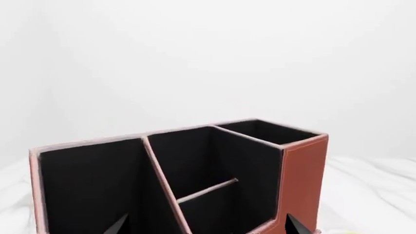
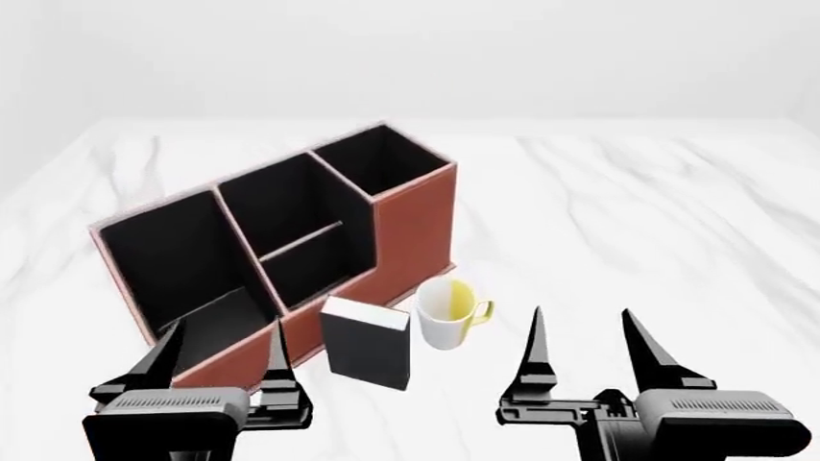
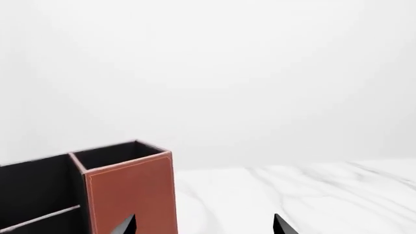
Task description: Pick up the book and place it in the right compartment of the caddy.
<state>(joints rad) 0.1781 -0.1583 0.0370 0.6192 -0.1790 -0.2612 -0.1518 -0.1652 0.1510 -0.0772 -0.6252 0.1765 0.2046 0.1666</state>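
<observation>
While upright, one book [image 2: 367, 343] (one mug [image 2: 447, 314]).

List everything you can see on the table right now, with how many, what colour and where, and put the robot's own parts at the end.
caddy: one, reddish-brown outside with black interior, four sections, standing on the table at the left-centre of the head view.
book: one, black cover with white page edges, upright on the table just in front of the caddy, beside the mug.
mug: one, white with yellow inside and a yellow handle, upright between the book and the caddy's tall end.
table: one, white marble with grey veins, under everything.
left gripper: one, black, open, near the caddy's low front.
right gripper: one, black, open, over bare table to the right of the mug.
</observation>
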